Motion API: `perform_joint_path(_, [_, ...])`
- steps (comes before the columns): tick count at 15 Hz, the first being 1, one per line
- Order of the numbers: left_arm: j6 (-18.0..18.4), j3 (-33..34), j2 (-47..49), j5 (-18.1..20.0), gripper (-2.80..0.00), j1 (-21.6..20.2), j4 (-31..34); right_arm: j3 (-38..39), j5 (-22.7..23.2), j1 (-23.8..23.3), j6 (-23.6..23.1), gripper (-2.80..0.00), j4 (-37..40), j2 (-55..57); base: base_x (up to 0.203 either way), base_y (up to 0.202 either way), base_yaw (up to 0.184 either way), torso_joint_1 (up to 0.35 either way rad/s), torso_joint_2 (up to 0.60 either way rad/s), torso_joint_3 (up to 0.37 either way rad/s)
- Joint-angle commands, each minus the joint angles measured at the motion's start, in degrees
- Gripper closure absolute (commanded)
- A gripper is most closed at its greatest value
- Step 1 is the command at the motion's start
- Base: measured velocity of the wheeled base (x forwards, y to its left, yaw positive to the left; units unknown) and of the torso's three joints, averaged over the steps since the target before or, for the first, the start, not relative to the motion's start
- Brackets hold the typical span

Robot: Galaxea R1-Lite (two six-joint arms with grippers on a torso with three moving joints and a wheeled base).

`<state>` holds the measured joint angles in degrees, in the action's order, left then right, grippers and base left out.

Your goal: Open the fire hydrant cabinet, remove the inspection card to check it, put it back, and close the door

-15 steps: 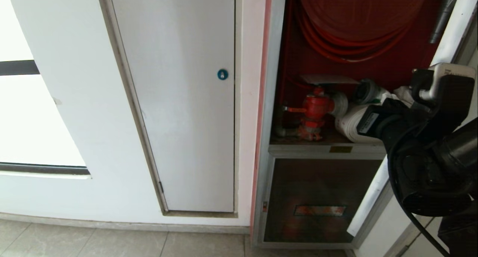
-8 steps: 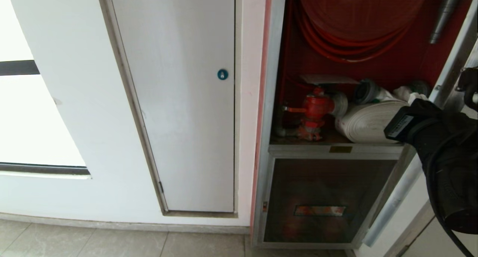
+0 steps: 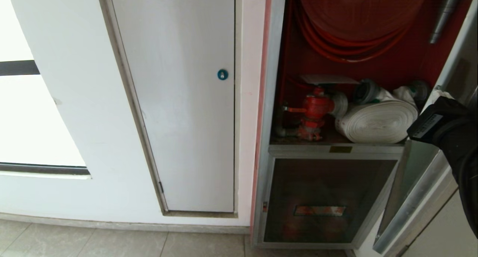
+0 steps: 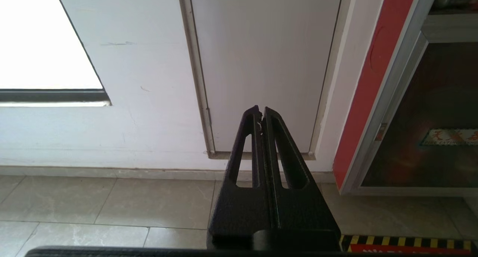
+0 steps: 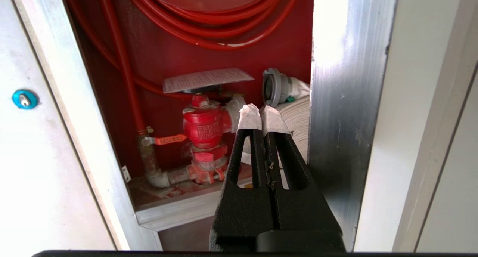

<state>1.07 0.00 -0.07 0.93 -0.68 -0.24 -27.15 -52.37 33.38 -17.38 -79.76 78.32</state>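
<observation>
right end effector [image 5: 263, 117] sits nearest, taped tips pressed together, nothing between them, just beside the inner edge of the door [image 5: 345, 111], which stands swung out on the robot's right w/ its aluminium frame edge-on. in the head view only the black right arm shows at the right border. left end effector [image 4: 261, 117] is parked low, tips together and empty, pointing at the white door w/ blue lock [image 3: 179, 100] and the floor tiles [image 4: 112, 201].

further in, the fire hydrant cabinet [image 3: 276, 62] is open. on its lower shelf: red valve [image 5: 203, 128] w/ pipework at the left, white rolled hose [image 3: 377, 122] beside it w/ a grey coupling [image 5: 275, 87] behind. above hangs the red hose reel [image 3: 354, 14]; a metal nozzle [image 3: 444, 16] hangs at the far right.

inspection card [image 5: 207, 79] lies flat on top of the valve, near the red back wall, print side up, untouched. prob. very light, thin, bendy, maybe slick if laminated; likely to flex or slide if nudged. best bet: pinch the front edge that overhangs the valve, tips opened a little first, gentle squeeze, draw out level so it doesn't crease or drop behind the valve.
</observation>
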Motion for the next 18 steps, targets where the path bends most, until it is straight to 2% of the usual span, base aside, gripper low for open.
perform_joint_path(1, [0.0, 0.2, 0.0, 0.0, 0.00, 0.0, 0.0, 0.9, -0.3, 0.0, -0.1, 0.00, -0.5, -1.2, 0.000, 0.000, 0.000, 0.000, 0.00, 0.000])
perform_joint_path(13, [0.0, 0.2, 0.0, 0.0, 0.00, 0.0, 0.0, 6.1, -0.2, -0.2, -0.2, 0.00, 0.0, -7.2, 0.000, 0.000, 0.000, 0.000, 0.00, 0.000])
perform_joint_path(18, [0.0, 0.2, 0.0, 0.0, 0.00, 0.0, 0.0, 8.9, 2.1, -4.9, -0.2, 0.00, 0.0, -8.2, 0.000, 0.000, 0.000, 0.000, 0.00, 0.000])
